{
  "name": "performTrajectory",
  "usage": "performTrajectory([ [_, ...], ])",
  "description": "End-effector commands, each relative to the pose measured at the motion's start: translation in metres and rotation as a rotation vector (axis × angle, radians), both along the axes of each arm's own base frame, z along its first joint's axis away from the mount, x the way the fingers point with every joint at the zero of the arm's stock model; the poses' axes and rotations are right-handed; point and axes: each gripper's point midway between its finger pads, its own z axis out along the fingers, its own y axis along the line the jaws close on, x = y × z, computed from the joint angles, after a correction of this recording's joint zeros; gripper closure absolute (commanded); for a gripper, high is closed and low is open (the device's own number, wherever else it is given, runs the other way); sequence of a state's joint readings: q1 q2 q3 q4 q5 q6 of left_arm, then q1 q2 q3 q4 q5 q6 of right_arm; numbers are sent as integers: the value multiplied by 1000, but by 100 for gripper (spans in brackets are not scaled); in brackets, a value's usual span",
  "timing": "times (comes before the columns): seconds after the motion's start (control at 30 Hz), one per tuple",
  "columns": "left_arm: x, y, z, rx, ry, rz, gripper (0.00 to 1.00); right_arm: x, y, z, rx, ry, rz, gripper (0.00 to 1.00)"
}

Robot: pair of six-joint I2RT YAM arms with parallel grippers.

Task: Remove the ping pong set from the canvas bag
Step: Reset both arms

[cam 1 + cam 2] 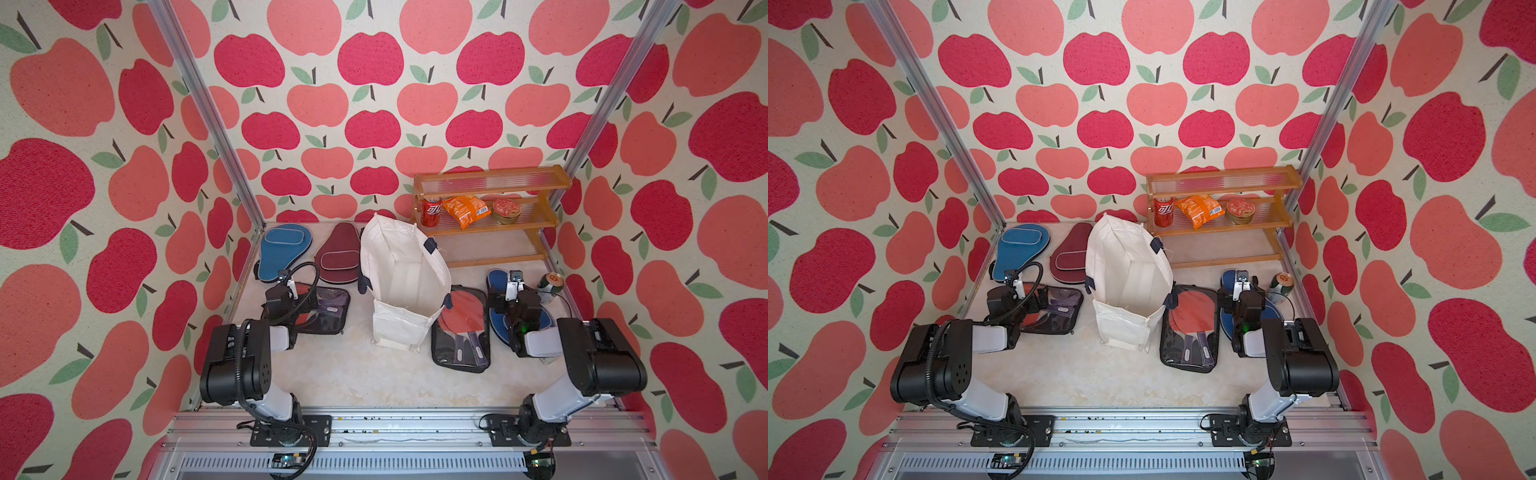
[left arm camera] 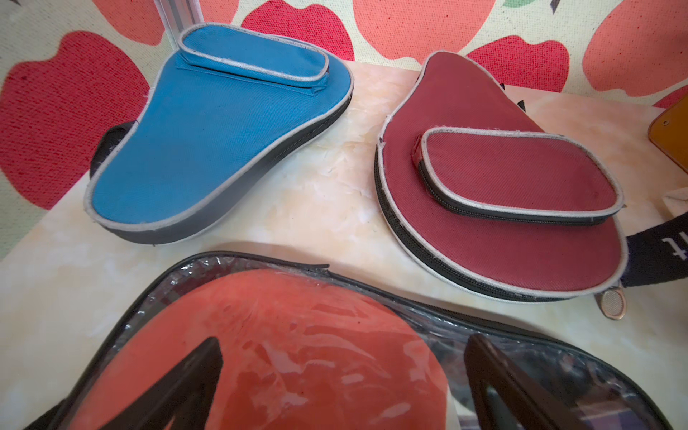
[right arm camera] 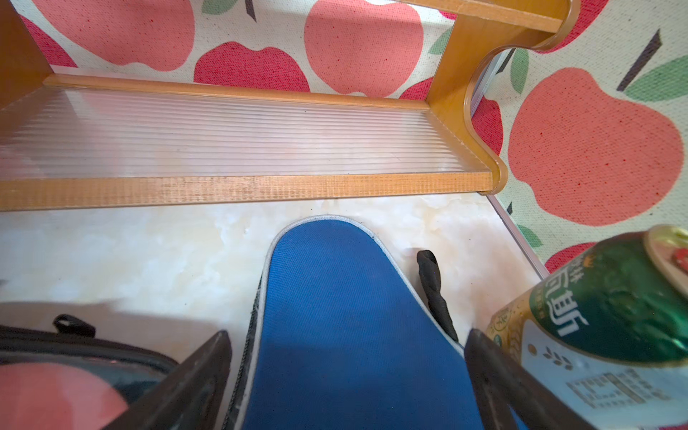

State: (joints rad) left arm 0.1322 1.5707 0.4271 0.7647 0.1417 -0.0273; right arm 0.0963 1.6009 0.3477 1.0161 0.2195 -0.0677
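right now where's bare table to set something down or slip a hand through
Widest bare table: the front, before the canvas bag, between the left clear pouch and right clear pouch. A narrower strip runs between the bag and the wooden shelf. Crowded: back left with blue case and maroon case; right side with dark blue case and green can.

The marbled tabletop [image 1: 332, 374] bore the canvas bag [image 1: 399, 274] near its middle, with a light blue case [image 1: 282, 249] and a maroon case [image 1: 338, 255] side by side toward the far left corner and a clear pouch [image 1: 328, 309] just in front of them. On the bag's other side lay a second clear pouch [image 1: 461, 328], a dark blue case [image 3: 346, 327] and a green can [image 1: 550, 286] by the right wall. A wooden rack [image 1: 494, 262] stood in the far right corner, with a red can [image 1: 432, 212], an orange snack bag [image 1: 465, 212] and a round tin [image 1: 506, 211] on its middle shelf.
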Motion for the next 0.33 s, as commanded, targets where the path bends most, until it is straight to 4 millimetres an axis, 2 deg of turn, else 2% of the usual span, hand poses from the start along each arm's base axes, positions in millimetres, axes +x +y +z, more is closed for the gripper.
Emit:
performTrajectory([
  [0.0,3,-1,6,24,-30,-7,1,2,2,7,1,-18,1,1],
  [0.3,3,-1,6,23,-31,-8,1,3,3,5,46,1,38,1],
])
